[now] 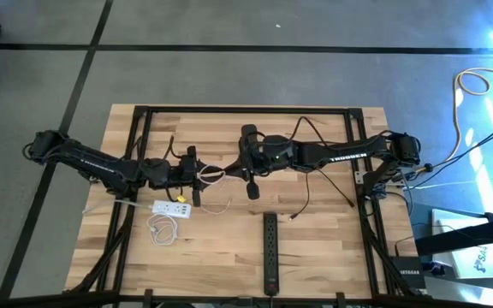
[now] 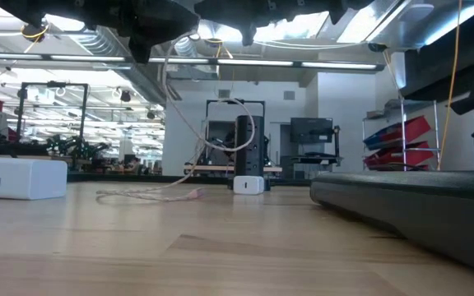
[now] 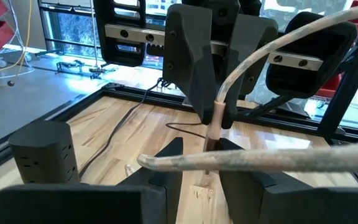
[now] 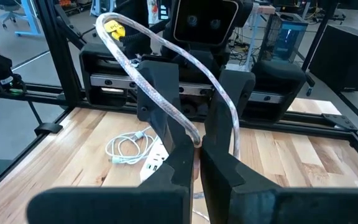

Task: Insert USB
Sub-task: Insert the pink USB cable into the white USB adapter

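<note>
You are working in a robotics lab or workshop, not a home: the wooden table (image 1: 229, 222) sits in a black metal frame (image 1: 246, 109) on a grey concrete floor (image 1: 229, 77) marked with dark tape lines. Beyond the left gripper (image 3: 194, 163), across the table, you see more black framing, and past the table edge in the low view a long open hall with ceiling light strips (image 2: 81, 56), benches crowded with equipment, and red stacked trays (image 2: 406, 141). Off the table's right side, yellow cable (image 1: 469, 85) loops lie on the floor.

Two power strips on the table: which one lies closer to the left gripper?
The white power strip, just below the left gripper; the black power strip lies farther off, toward the table's front edge.
</note>
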Robot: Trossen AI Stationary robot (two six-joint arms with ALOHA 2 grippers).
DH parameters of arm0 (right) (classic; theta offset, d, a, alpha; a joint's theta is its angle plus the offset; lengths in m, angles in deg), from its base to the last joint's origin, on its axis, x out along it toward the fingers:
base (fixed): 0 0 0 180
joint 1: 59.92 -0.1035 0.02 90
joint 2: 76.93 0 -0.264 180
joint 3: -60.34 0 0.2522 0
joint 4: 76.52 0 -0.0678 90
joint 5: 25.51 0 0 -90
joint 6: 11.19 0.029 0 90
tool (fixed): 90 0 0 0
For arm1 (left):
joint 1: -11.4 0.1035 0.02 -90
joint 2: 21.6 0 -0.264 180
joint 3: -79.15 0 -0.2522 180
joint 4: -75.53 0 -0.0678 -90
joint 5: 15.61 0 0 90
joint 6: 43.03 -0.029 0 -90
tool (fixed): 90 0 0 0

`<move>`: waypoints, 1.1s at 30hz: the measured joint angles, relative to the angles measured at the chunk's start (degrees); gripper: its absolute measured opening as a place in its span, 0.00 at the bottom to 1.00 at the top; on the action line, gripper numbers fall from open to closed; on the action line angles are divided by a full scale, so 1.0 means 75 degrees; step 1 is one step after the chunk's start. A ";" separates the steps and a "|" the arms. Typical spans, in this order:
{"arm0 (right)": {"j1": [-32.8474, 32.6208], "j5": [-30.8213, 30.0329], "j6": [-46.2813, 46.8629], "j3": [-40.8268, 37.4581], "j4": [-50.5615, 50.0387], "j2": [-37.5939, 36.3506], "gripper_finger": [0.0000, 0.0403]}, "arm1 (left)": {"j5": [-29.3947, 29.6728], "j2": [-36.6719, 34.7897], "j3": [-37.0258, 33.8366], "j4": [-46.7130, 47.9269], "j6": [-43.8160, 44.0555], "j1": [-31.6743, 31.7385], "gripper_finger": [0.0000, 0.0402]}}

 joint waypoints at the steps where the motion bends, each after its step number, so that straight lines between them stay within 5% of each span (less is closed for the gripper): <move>1: 0.0000 0.0000 0.0003 0.0000 0.0000 0.0000 0.00 | -0.0002 0.0000 0.0000 0.0000 -0.0003 0.0000 0.21; 8: 0.0000 -0.0053 0.0011 0.0000 -0.0038 0.0003 0.00 | 0.0079 0.0000 0.0000 -0.0008 -0.0058 0.0000 0.20; 17: 0.0000 -0.0119 0.0084 0.0000 -0.0011 0.0006 0.00 | 0.0047 0.0000 0.0000 -0.0023 -0.0058 0.0000 0.06; 33: 0.0000 -0.0111 0.0239 0.0000 0.0001 0.0006 0.00 | 0.0050 0.0000 0.0000 -0.0041 -0.0061 0.0000 0.05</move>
